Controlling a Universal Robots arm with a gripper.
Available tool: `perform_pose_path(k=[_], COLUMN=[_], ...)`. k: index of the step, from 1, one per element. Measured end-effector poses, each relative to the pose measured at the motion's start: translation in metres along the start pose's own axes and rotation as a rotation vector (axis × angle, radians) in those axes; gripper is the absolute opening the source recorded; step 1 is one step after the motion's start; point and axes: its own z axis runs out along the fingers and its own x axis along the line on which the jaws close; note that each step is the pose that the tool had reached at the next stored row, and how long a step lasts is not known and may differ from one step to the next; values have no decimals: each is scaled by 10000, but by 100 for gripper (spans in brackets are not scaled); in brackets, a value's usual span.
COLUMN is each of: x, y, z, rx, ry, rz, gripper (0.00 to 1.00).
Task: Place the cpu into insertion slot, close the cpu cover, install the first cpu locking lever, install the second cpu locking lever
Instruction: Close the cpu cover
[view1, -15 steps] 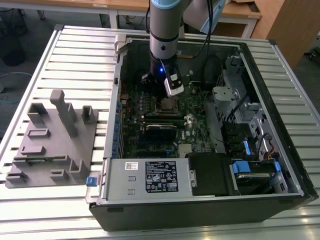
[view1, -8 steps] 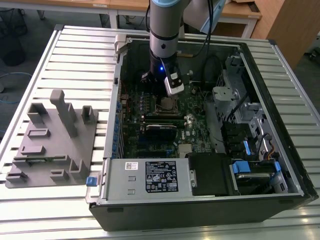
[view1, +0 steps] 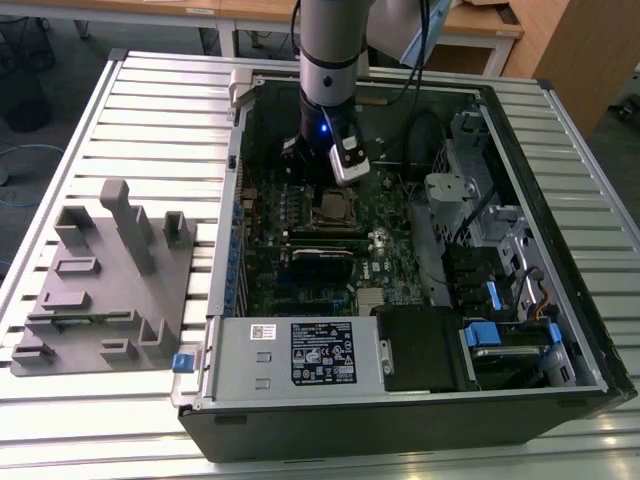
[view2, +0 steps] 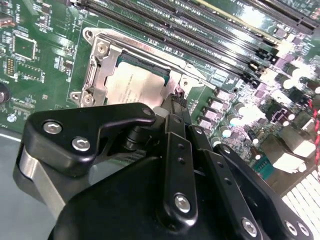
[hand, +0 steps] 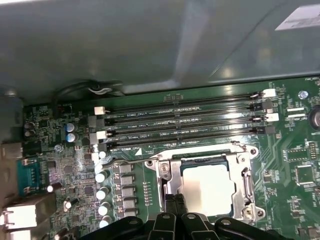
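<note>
Step in hand: Judging by how things lay, the chip and cover steps looked done and the work stood at the locking levers.
Chip: The chip (hand: 207, 187) lay flat in the socket (hand: 202, 161) on the green board (hand: 290, 150), inside the open computer case (view1: 400, 430).
Cover plate: The cover plate (hand: 248, 182) was down over the chip, framing its metal top where the gripper did not hide it in both wrist views.
Lever: A thin lever rod (view2: 150, 54) ran along the socket edge beside the memory slots (hand: 185, 125). Whether it or its twin was hooked under a catch could not be told.
Gripper position: The gripper (hand: 174, 202) stood low over the board at one side of the socket, its tip just beside the edge of the cover plate. In the exterior view the arm (view1: 330, 60) reached straight down into the case.
Gripper state: The fingers (view2: 176, 100) were drawn together into one narrow tip, with nothing seen between them. Touch with the plate or a lever could not be confirmed.
What the lever work called for: As a judgement, a small, steady push with the closed tip, sideways and down, kept off the chip and the nearby slots.
</note>
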Motion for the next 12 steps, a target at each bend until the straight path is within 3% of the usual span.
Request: perform_pose_path(k=[3,12], x=[0,-5], y=[2,2], z=[-40,-43], rx=[1,1], ry=[1,1], rz=[0,-2], gripper=[10,10])
